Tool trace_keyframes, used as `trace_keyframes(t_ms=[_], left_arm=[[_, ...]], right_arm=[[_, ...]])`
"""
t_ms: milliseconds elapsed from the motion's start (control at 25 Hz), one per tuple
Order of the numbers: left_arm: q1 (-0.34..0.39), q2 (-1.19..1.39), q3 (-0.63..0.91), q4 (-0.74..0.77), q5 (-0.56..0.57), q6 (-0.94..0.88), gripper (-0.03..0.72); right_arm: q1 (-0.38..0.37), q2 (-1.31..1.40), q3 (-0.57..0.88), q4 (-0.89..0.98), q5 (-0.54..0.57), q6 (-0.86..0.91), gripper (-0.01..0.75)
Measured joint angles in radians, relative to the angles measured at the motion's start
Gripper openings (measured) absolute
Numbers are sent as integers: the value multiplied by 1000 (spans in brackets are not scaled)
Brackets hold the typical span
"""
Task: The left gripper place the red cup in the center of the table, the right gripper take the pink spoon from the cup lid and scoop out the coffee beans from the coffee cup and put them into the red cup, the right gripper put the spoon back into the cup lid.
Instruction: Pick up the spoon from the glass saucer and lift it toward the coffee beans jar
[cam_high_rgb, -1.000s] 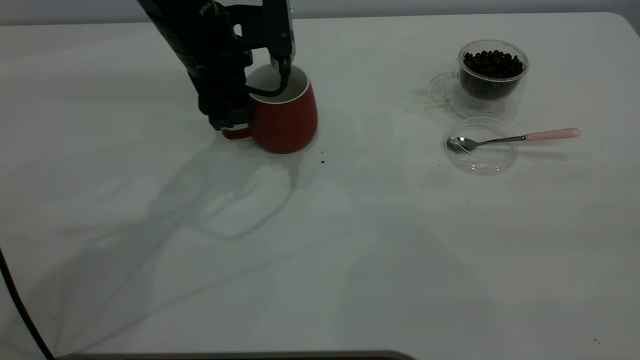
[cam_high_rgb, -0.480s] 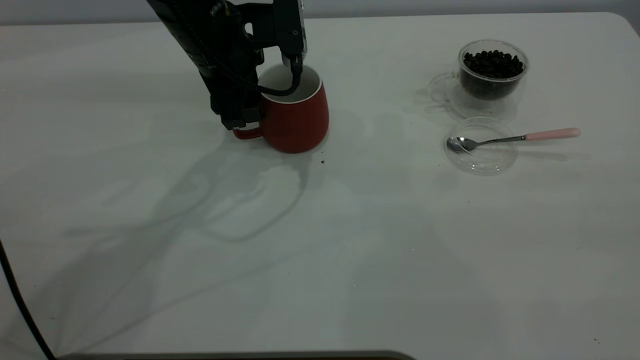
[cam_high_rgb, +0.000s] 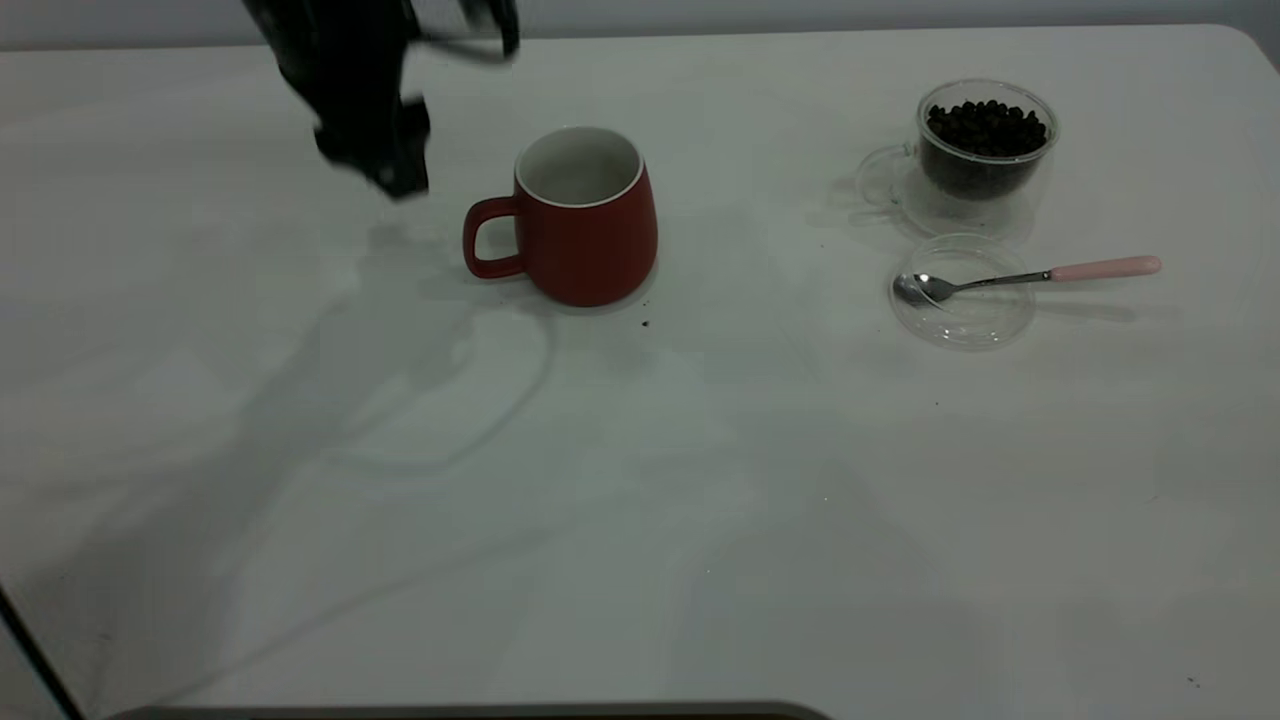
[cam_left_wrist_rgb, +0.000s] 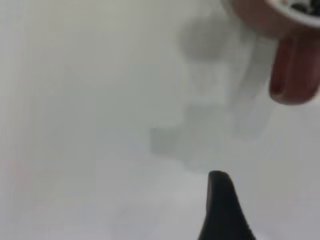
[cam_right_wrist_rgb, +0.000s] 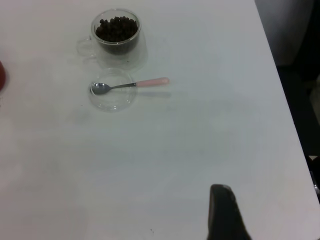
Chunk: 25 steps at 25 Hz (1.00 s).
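The red cup (cam_high_rgb: 585, 215) stands upright and free on the table (cam_high_rgb: 700, 500), handle toward the left arm; dark beans show inside it. My left gripper (cam_high_rgb: 375, 150) hangs above the table, left of the cup and apart from it. The left wrist view shows the cup's handle (cam_left_wrist_rgb: 295, 70) beyond one black fingertip (cam_left_wrist_rgb: 220, 200). The coffee cup (cam_high_rgb: 985, 150), full of coffee beans (cam_high_rgb: 985, 125), stands at the far right. The pink spoon (cam_high_rgb: 1030, 275) lies with its bowl in the cup lid (cam_high_rgb: 962, 300). My right gripper (cam_right_wrist_rgb: 220, 210) is far from the lid (cam_right_wrist_rgb: 112, 97) and the spoon (cam_right_wrist_rgb: 132, 85).
A few dark specks lie on the table by the red cup (cam_high_rgb: 645, 323). The table's right edge (cam_right_wrist_rgb: 280, 100) runs close past the coffee cup (cam_right_wrist_rgb: 117, 37), with dark floor beyond it.
My left gripper has let go of the red cup's handle and drawn back up and to the left. The cup stays where it was set.
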Motion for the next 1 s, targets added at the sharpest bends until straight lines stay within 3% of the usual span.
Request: trace_keyframes(t_ms=[520,800,1000], left_arm=[[30,-542,0,-5,706,-386,538],[30,-899,46,-9,707,-625,538],[30,-1178,265,-8,707,-710,538]], right_arm=[[0,0,0,1,0,0,487],[0,0,0,1,0,0,487],[0,0,0,1,0,0,487]])
